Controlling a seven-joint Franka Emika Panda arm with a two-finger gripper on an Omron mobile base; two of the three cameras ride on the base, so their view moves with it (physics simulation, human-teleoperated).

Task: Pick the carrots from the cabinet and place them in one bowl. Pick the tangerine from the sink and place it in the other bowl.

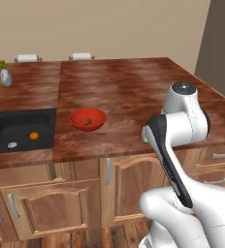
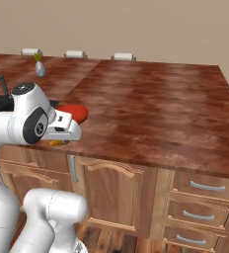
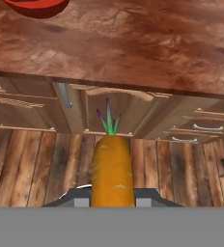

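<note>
— Where the hand hangs out in front of the counter's edge, what is it carrying?
— An orange carrot (image 3: 112,169) with a green top, gripped between the closed fingers of the gripper (image 3: 112,201) and pointing away from the hand toward the cabinet doors (image 3: 109,113) under the counter.
— What lies below the hand?
— Plank wood floor (image 3: 32,169), and just past the carrot's tip the brown base cabinets and drawers (image 3: 201,128).
— And the worktop?
— Reddish-brown wood countertop (image 1: 129,92), beyond and above the hand. The red bowl (image 1: 88,119) sits on it just past the hand, with a darker carrot (image 1: 88,121) lying inside.
— The fruit?
— The tangerine (image 1: 34,136) rests in the black sink (image 1: 17,131), well off to the hand's left. A small vase (image 1: 6,76) stands far back, against a beige wall (image 1: 109,24).
</note>
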